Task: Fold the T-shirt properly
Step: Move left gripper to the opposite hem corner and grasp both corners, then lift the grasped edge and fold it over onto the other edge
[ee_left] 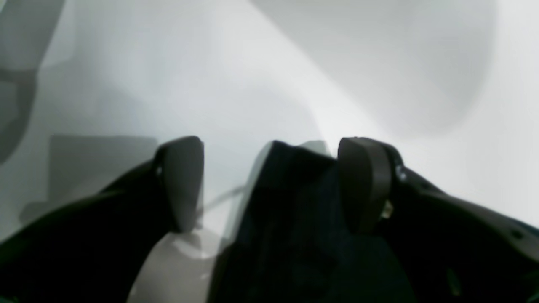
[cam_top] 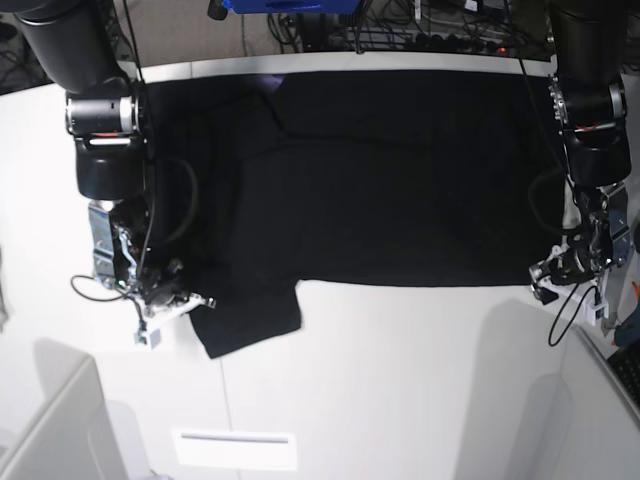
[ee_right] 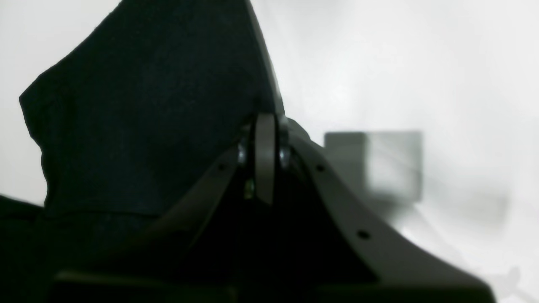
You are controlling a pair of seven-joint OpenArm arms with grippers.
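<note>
1. T-shirt [cam_top: 380, 170] is spread across the desk [cam_top: 400, 380], plain side up.
2. Left end effector [ee_left: 269, 185] is parted wide, cloth not yet gripped.
3. Right end effector [ee_right: 265, 160] is clamped on the shoulder; folding it inward is called for.

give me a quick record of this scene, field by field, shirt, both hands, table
shirt: black T-shirt spread flat across the far half of the table, one sleeve sticking out toward the near side on the base view's left
visible side: plain black, no print showing
left hand: open, a fold of black cloth between the fingers, not clamped
right hand: shut on the T-shirt, at the shoulder
table: white, near half bare apart from a pale slot near the front edge
fold state: not yet folded
</note>
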